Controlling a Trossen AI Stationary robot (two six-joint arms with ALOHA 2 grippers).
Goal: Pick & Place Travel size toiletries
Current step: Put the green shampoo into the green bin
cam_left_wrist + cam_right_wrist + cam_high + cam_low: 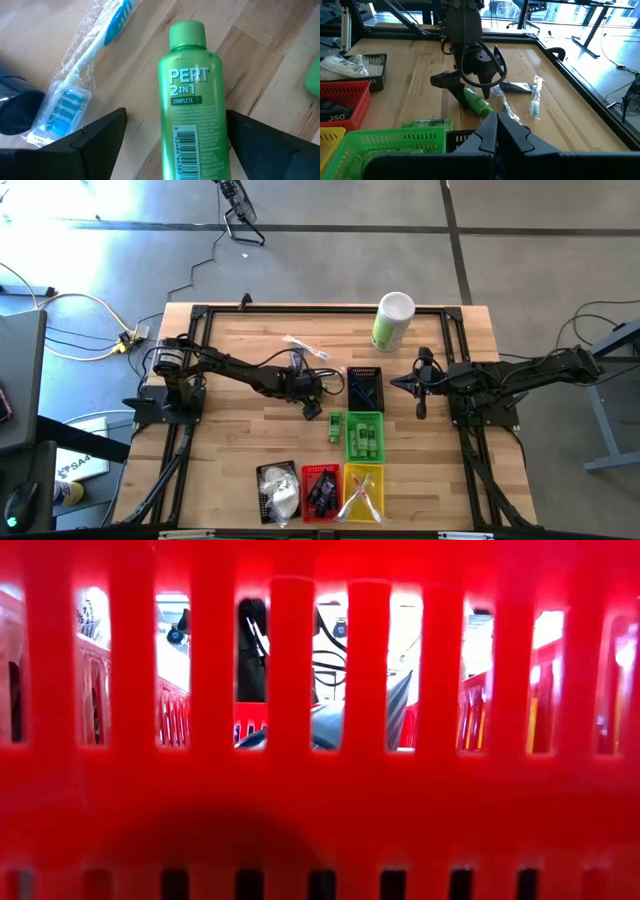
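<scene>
Left gripper (175, 145) is down at the table (230, 430) centre, jaws wide apart, straddling a small green bottle (194, 105) without gripping it; a gap shows only on the left side between bottle and finger (87, 142). The bottle lies flat on the wood, long axis running along the gripper's reach, cap end pointing away from the wrist, barcode end nearest it. From the right wrist view the same bottle (477, 104) lies tilted under the left gripper (465, 86). Just beside the bottle lies a clear-wrapped toothbrush (82, 80), angled, blue bristle end close to one finger. A second wrapped brush (535, 97) and a dark blue tube (516, 87) lie near on the table. Further right, the black basket (364, 387), then the green basket (364, 435) with green bottles inside. Right gripper (421, 390) hovers right of the baskets, fingers closed together, holding nothing.
</scene>
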